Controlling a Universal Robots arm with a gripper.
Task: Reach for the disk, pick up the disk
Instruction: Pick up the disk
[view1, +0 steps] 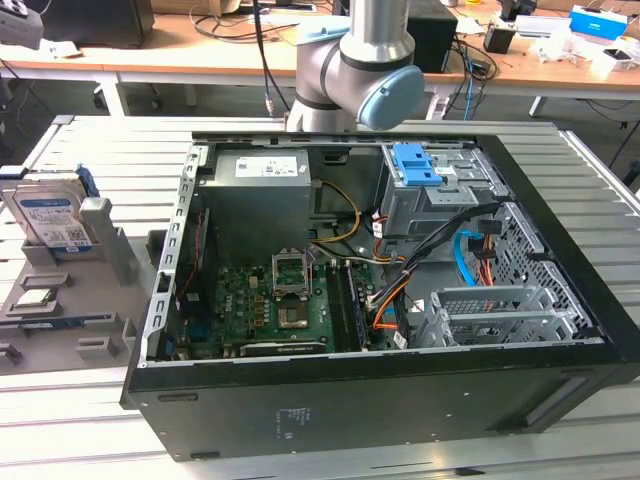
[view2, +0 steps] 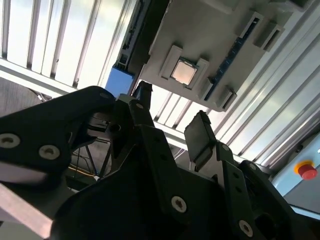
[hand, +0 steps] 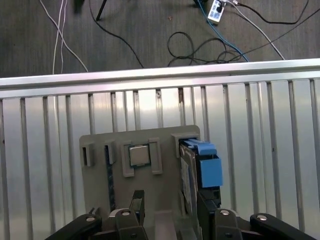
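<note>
Two fingers of my gripper (hand: 172, 212) stand apart, empty, above the upright silver-grey metal disk (hand: 202, 167) with blue rails, slotted in its grey holder plate (hand: 97, 190). Reaching well means straddling its flat faces squarely.

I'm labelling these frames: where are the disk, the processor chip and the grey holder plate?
disk (view1: 48, 215), exterior view, on its labelled face.
processor chip (hand: 139, 155), first wrist view, middle of its metal lid.
holder plate (hand: 95, 195), first wrist view, bare grey surface beside the chip.
</note>
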